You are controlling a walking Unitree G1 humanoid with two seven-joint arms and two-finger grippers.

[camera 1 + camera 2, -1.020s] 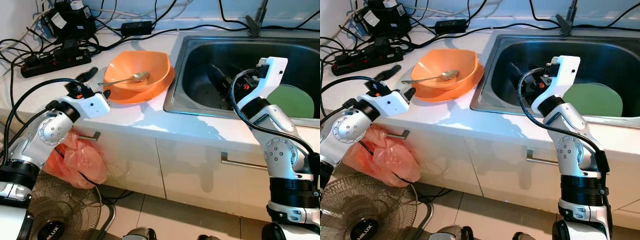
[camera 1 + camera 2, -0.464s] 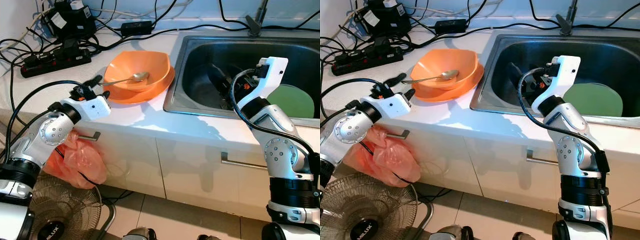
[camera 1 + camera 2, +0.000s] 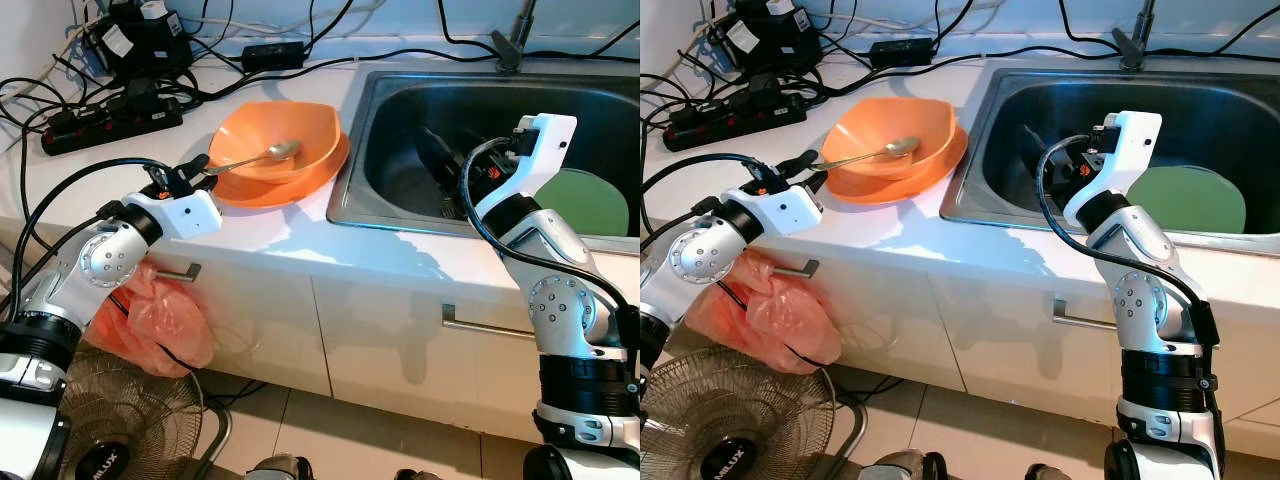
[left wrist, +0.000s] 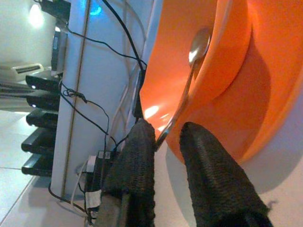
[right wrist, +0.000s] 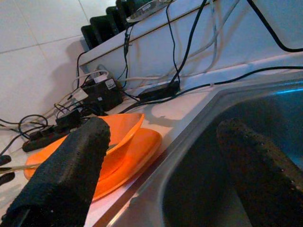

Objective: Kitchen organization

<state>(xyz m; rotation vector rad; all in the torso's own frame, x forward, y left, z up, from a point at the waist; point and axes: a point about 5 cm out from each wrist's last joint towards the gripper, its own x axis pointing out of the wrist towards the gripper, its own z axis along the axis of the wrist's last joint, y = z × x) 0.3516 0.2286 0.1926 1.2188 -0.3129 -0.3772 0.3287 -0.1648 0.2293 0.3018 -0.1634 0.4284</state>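
Note:
An orange bowl (image 3: 275, 135) sits on an orange plate (image 3: 305, 180) on the white counter, left of the sink. A metal spoon (image 3: 258, 157) lies in the bowl, its handle sticking out toward my left gripper (image 3: 196, 172). That gripper is at the handle's tip. Its fingers (image 4: 137, 161) are narrowly open, with the handle (image 4: 176, 118) between them and touching one. My right gripper (image 3: 445, 172) is held open above the steel sink (image 3: 350, 150), its fingers (image 5: 71, 175) wide apart and holding nothing. A green plate (image 3: 585, 200) lies on the sink floor at the right.
Power strips (image 3: 110, 118), adapters and black cables crowd the counter's back left. The faucet base (image 3: 508, 45) stands behind the sink. A pink plastic bag (image 3: 160, 315) hangs by a drawer handle below the counter, and a fan (image 3: 110, 430) stands on the floor.
My left gripper has stayed at the spoon handle's end and its fingers have narrowed around it. The spoon has shifted slightly; the bowl and my right arm have not moved.

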